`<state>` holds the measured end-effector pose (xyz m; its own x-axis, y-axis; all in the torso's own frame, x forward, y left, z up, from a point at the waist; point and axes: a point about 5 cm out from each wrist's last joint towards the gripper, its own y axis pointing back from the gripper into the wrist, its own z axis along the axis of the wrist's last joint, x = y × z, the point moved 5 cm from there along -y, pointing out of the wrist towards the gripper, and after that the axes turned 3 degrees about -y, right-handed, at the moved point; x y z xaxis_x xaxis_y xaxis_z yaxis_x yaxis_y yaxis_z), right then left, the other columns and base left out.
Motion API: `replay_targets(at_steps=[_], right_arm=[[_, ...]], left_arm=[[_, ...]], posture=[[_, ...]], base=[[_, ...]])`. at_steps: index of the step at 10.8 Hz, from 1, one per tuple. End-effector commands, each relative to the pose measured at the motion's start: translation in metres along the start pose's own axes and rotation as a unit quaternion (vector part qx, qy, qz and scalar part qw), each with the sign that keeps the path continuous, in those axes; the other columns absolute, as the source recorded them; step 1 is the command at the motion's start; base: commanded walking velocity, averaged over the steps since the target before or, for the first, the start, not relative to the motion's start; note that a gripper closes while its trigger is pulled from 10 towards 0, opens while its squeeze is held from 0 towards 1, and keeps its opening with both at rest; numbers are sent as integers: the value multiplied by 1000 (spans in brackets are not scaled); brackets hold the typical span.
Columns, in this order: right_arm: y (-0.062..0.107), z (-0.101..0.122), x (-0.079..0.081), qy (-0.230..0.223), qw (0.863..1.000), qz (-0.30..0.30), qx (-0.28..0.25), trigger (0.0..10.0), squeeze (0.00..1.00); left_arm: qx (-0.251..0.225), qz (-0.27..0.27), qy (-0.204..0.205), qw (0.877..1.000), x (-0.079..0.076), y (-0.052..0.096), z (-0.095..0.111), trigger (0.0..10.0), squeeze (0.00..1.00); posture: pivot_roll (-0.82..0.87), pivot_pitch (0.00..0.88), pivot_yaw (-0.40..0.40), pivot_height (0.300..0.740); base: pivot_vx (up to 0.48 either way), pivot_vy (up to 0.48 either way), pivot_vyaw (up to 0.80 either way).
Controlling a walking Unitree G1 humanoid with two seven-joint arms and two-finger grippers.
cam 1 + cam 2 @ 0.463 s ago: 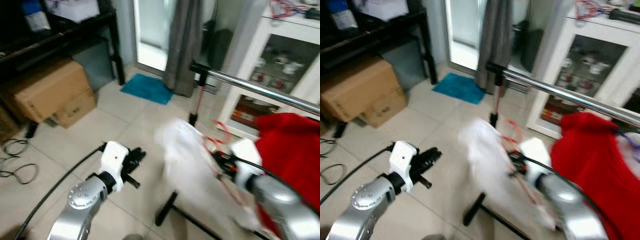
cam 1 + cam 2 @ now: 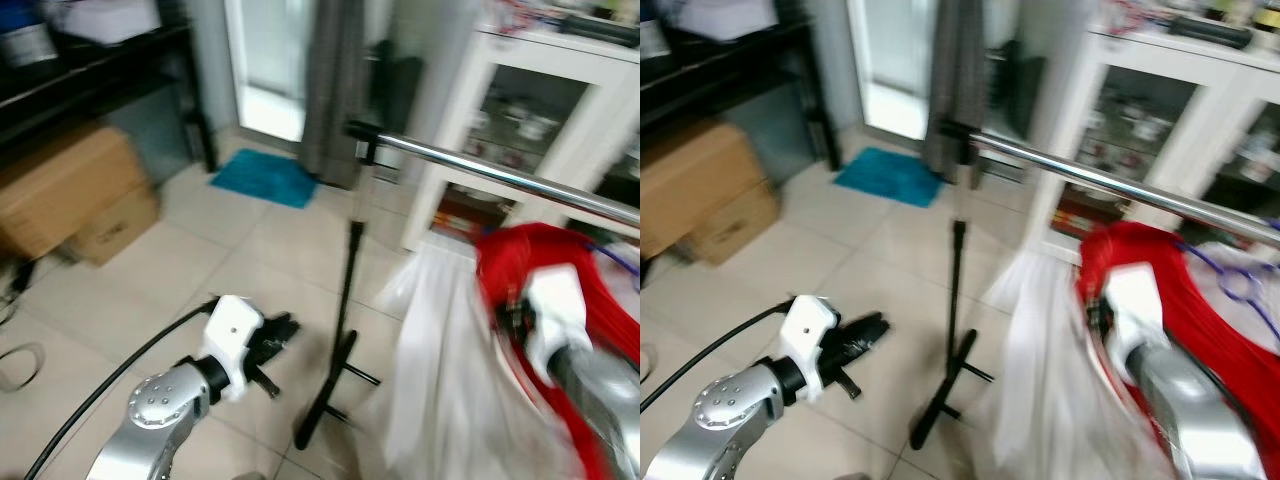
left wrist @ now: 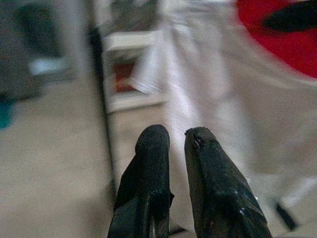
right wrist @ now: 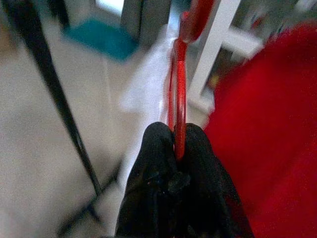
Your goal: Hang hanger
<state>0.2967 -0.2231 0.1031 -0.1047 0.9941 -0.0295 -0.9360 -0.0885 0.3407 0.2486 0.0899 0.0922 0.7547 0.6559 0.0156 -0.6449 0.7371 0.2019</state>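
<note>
My right gripper (image 4: 176,136) is shut on a red plastic hanger (image 4: 178,99) whose hook rises past the fingertips. A white garment (image 2: 450,390) hangs from that hanger, next to my right wrist (image 2: 550,315). A chrome rail (image 2: 500,178) of a clothes rack runs above, with a red garment (image 2: 530,260) hanging from it just behind my right arm. My left gripper (image 2: 280,330) is low at the left over the floor, its fingers (image 3: 153,148) close together and holding nothing.
The rack's black upright (image 2: 345,300) and foot stand on the tiled floor between my arms. A white glass cabinet (image 2: 520,110) is behind the rail. Cardboard boxes (image 2: 70,190), a dark shelf and a blue mat (image 2: 265,178) lie to the left. A purple hanger (image 2: 1240,285) hangs on the rail.
The camera has swung right. My right arm has carried the hanger and white garment to the right, closer to the red garment under the rail. The left arm has shifted and turned a little.
</note>
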Motion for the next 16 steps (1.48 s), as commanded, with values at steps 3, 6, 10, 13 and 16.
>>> replay_targets(at_steps=[3,6,10,13,16], right_arm=[[-4,45,20,-5,995,-29,-97,10000,0],[-18,50,31,-39,993,-55,-95,10000,0],[-59,53,39,-48,994,-92,-20,10000,0],[-58,33,41,-68,994,-82,33,10000,1000],[-32,44,41,-72,996,-38,-30,10000,1000]], left_arm=[[-35,-66,-30,997,-16,-5,27,10000,0],[-34,-74,-42,996,-16,-7,32,10000,0],[-23,-91,-50,994,-18,-7,32,10000,0],[-20,-95,-50,994,-20,-5,31,10000,0],[-29,-30,-20,999,-3,-5,31,10000,0]], posture=[[88,45,-17,740],[95,43,-13,740],[111,43,-19,740],[116,31,-32,740],[109,18,-19,740]], base=[[0,0,0],[0,0,0],[0,0,0],[0,0,0],[0,0,0]])
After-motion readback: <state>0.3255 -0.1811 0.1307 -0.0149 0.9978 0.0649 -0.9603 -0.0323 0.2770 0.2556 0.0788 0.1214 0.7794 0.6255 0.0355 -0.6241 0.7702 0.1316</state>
